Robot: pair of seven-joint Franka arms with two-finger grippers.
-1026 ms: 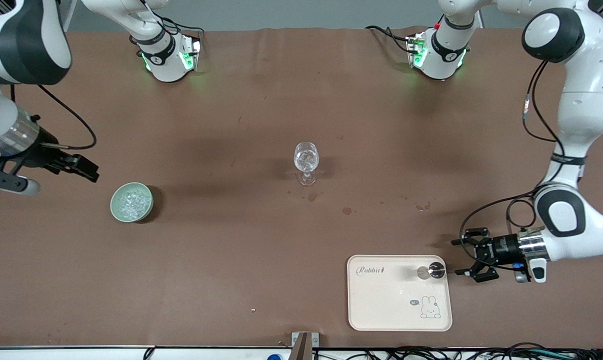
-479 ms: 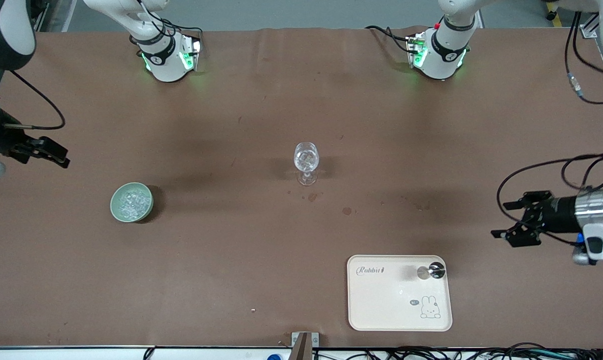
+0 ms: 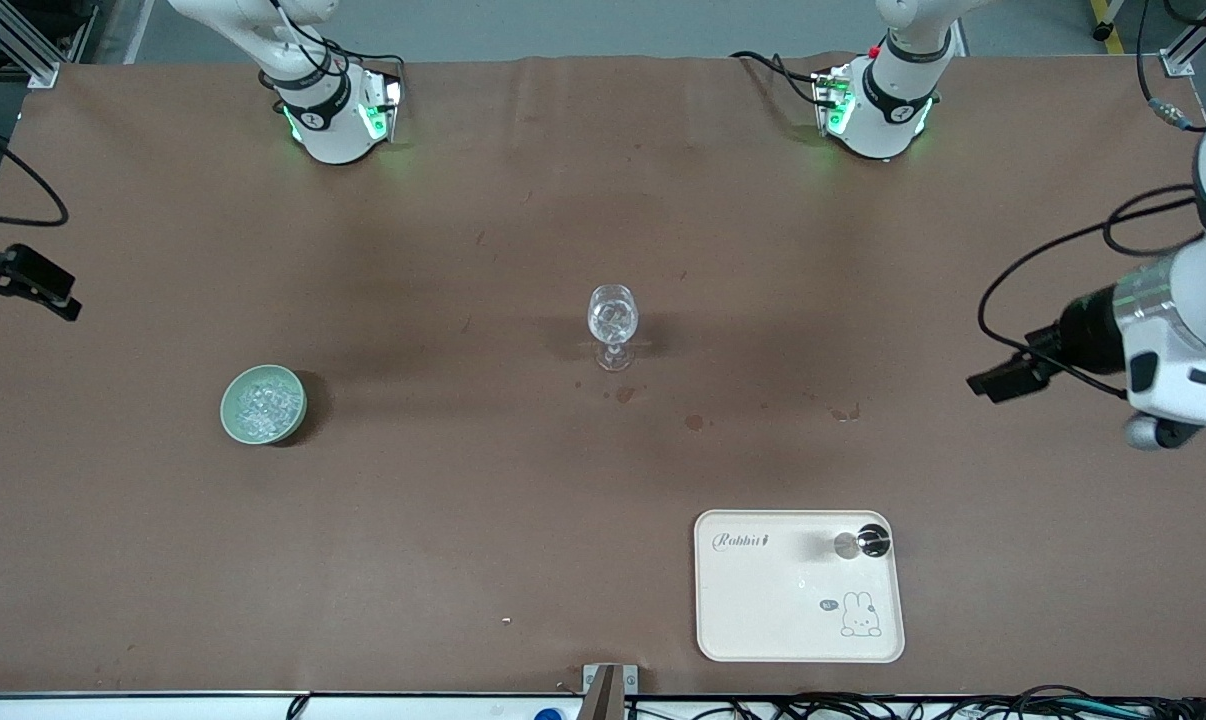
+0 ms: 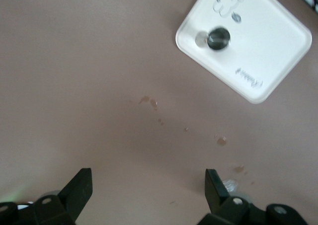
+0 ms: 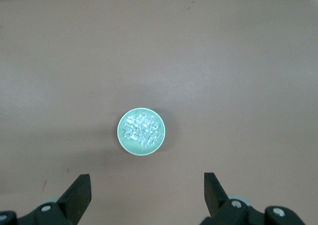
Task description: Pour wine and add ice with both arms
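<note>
With ice chunks seemingly already in the clear stemmed glass mid-tabletop, both the left claw and right claw hang open, empty; no bottle shows for pouring.

"Rabbit" reads in script across the cream tray, beside a small bunny drawing; nothing else legible.

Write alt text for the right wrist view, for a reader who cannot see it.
A pale green bowl filled with ice sits alone on the brown table, seen from straight above. The right gripper hangs open over the table, its two black fingers framing the view's lower edge, holding nothing and apart from the bowl.
</note>
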